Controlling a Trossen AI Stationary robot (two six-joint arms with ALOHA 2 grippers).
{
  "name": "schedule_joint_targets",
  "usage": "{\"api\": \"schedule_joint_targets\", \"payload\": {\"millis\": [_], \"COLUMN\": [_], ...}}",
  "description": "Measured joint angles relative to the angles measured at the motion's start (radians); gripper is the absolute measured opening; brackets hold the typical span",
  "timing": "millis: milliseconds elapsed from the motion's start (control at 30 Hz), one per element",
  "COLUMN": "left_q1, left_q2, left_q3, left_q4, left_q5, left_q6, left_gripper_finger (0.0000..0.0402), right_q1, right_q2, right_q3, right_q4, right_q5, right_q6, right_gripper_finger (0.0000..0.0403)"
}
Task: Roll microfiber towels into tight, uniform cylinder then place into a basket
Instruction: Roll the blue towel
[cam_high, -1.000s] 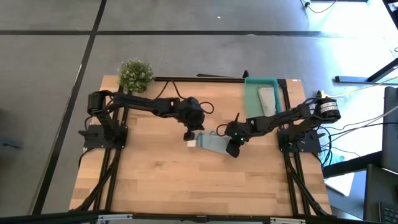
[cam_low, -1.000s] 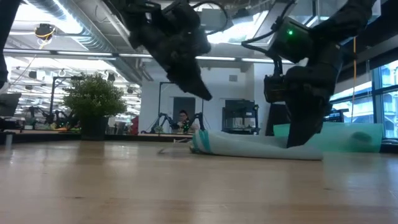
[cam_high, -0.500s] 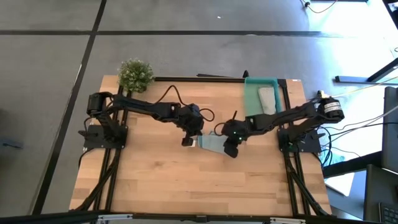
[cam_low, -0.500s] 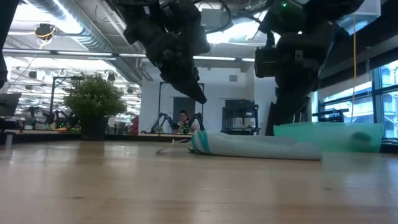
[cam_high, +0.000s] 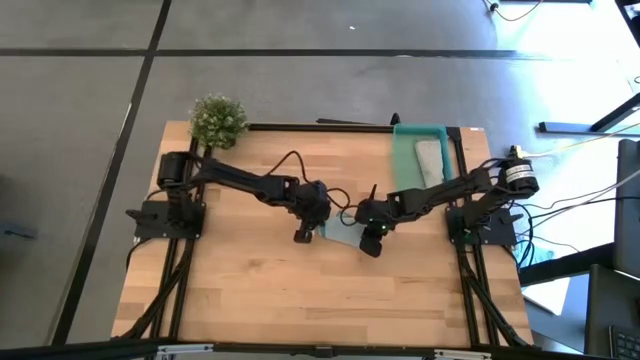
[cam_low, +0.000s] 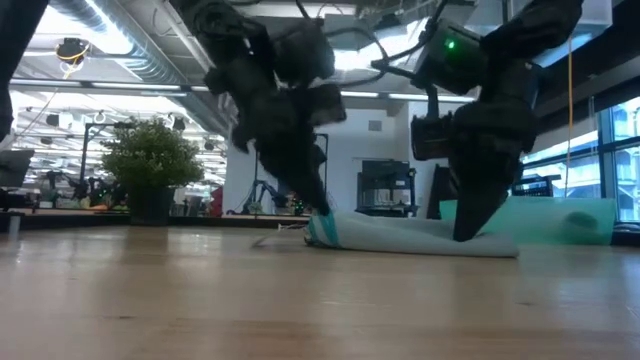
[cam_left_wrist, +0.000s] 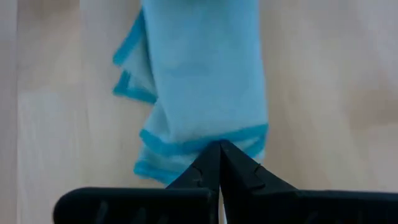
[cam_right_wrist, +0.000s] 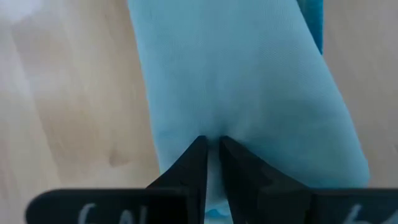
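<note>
- The blue towel (cam_high: 342, 232) lies folded in a flat strip on the wooden table (cam_high: 250, 290), just beside the basket (cam_high: 405, 160) and between the two grippers.
- Left gripper (cam_left_wrist: 219, 149) has its fingers pressed together, tips down on the towel's teal-hemmed end; whether any cloth is nipped between them, I cannot tell.
- Right gripper (cam_right_wrist: 210, 146) sits at the other end, the end nearer the basket, fingers nearly together with a thin pinch of blue cloth between them.
- The grey-beige towel (cam_high: 429, 160) is in the basket, rolled.
- Both arms reach in low from their bases and tilt down onto the towel, the left from the plant (cam_high: 217, 119) side, the right from the basket side.
- At table height, the folded towel lies flat on the wood in front of the basket, with a bright office room behind.
</note>
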Motion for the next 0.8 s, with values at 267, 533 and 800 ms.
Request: {"api": "schedule_joint_targets", "payload": {"millis": [267, 533, 800], "left_q1": [-0.005, -0.059, -0.049], "left_q2": [0.04, 0.038, -0.041], "left_q3": [-0.001, 0.0, 0.001], "left_q4": [-0.029, -0.058, -0.056], "left_q5": [-0.019, 0.029, -0.017], "left_q6": [-0.006, -0.051, -0.091], "left_gripper_finger": [0.0, 0.0, 0.0], "right_q1": [-0.029, -0.101, -0.12], "right_q2": [0.036, 0.037, -0.002], "right_q3": [0.003, 0.002, 0.071], "right_q4": [0.006, 0.026, -0.039], "right_q5": [-0.014, -0.01, -0.007], "right_q6": [-0.106, -0.207, -0.249], "right_gripper_finger": [0.0048, 0.0048, 0.0048]}}
